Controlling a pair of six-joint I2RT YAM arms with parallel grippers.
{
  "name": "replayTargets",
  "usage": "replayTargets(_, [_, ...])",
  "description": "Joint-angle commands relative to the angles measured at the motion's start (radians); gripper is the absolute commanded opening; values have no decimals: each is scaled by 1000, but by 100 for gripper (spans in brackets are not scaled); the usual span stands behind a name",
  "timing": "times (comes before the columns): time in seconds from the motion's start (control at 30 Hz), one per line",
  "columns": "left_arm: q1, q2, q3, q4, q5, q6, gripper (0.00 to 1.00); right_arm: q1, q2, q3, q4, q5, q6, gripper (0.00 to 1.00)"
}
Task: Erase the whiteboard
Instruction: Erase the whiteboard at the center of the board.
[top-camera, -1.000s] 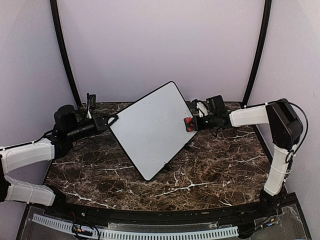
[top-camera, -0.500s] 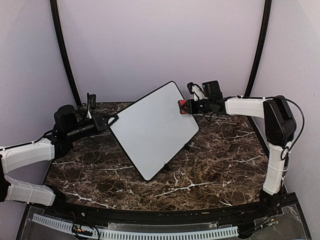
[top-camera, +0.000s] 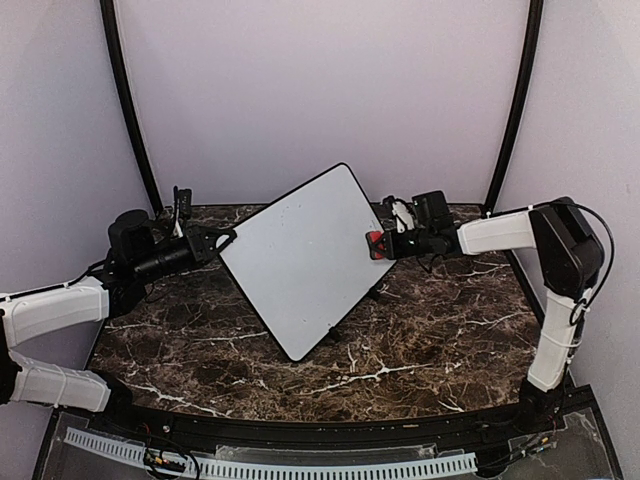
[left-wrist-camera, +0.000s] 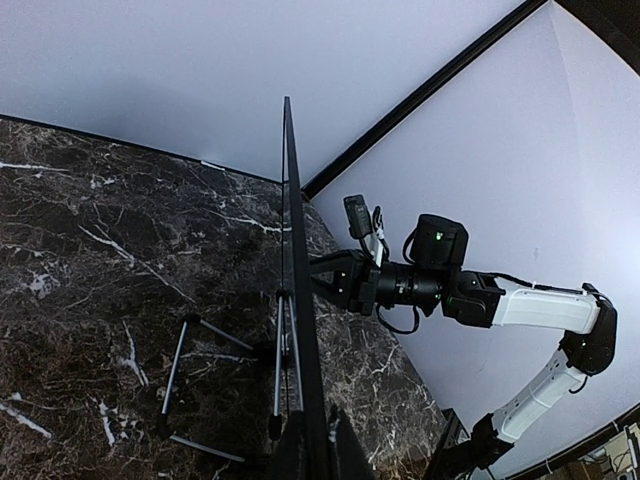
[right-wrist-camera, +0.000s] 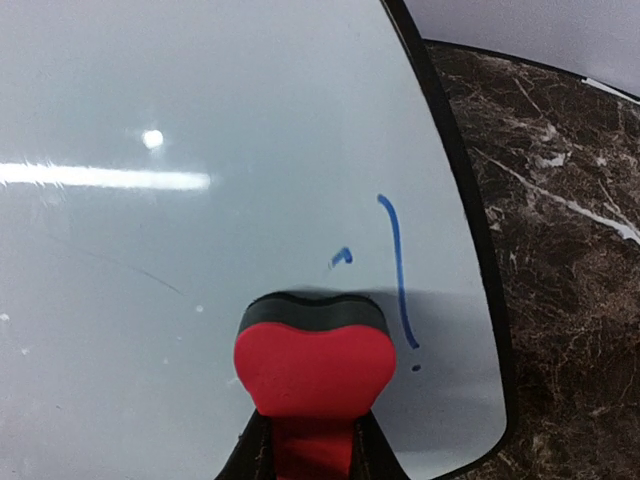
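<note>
Whiteboard (top-camera: 305, 250) edge clamped in left gripper (top-camera: 222, 240), red eraser (right-wrist-camera: 314, 365) clamped in right gripper (top-camera: 380, 245), flat against the board

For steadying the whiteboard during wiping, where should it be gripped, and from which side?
The thin frame at its left corner, from the left, jaws straddling the edge, as the left gripper does. The whiteboard stands propped on a stand, and the eraser is at its right side.
</note>
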Motion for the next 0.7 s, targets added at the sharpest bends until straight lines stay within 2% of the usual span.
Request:
replayTargets(0.0, [-16, -33, 8, 169, 120, -10, 0, 10, -25, -61, 11, 6, 1, 18])
replayTargets(0.17, [-16, -31, 9, 171, 123, -13, 0, 9, -14, 4, -11, 13, -3, 18])
replayTargets(0.5, [-16, -46, 8, 165, 118, -8, 0, 5, 109, 347, -160, 26, -30, 18])
replayTargets(0.67, [-16, -51, 9, 162, 118, -5, 0, -5, 127, 327, -130, 34, -63, 18])
